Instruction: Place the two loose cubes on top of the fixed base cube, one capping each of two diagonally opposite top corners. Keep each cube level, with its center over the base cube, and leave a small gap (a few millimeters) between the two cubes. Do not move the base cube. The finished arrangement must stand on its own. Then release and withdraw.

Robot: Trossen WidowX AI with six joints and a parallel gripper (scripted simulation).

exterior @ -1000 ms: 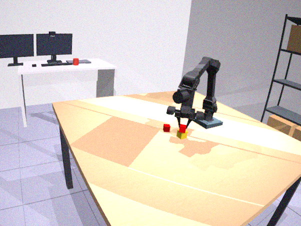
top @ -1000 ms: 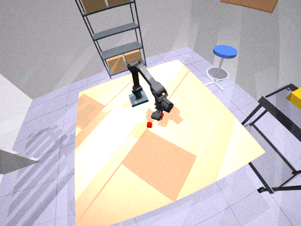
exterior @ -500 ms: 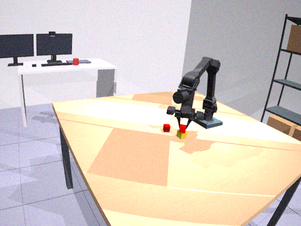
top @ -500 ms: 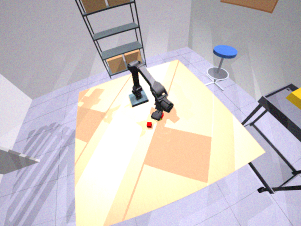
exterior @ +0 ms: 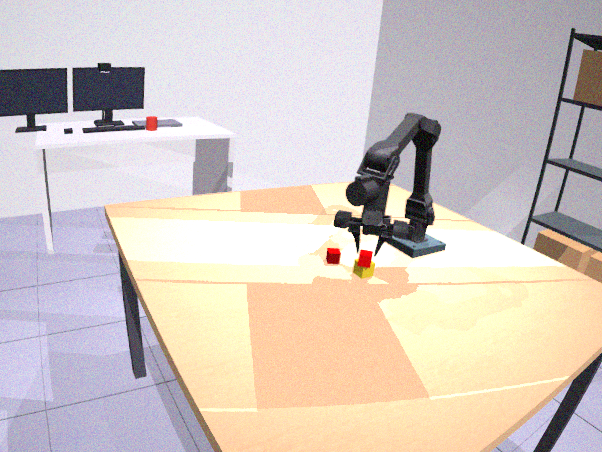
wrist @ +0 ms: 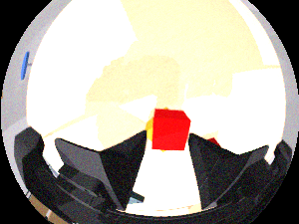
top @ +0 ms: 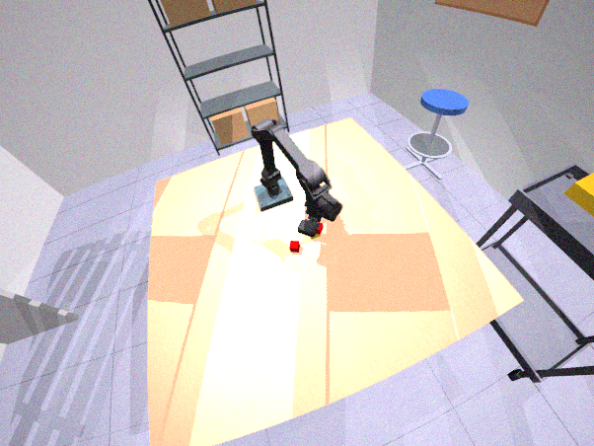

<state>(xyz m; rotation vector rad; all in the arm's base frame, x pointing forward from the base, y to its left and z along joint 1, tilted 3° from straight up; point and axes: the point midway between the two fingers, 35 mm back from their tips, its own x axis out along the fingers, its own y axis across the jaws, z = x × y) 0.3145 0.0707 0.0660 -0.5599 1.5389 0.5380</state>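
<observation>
The yellow base cube (top: pixel 316 236) (exterior: pixel 364 271) (wrist: pixel 149 128) stands on the table. One red cube (top: pixel 320 228) (exterior: pixel 365 258) (wrist: pixel 170 130) sits on top of it and looks level; its exact corner is hard to tell. My gripper (exterior: pixel 367 252) (wrist: pixel 168 133) is open around this red cube, pointing down, with a narrow gap beside the cube in the wrist view. The fingertips are hidden in the top view. The other red cube (top: pixel 294 246) (exterior: pixel 333 256) (wrist: pixel 213 142) lies on the table a short way from the base cube, partly hidden behind a finger in the wrist view.
The wooden table (top: pixel 385 271) (exterior: pixel 325 340) carries the arm's blue-grey base plate (top: pixel 274 197) (exterior: pixel 422 247) behind the cubes. Strong light patches and shadows cross the table. A shelf rack, a blue stool, a dark cart and a desk with monitors stand away from the table.
</observation>
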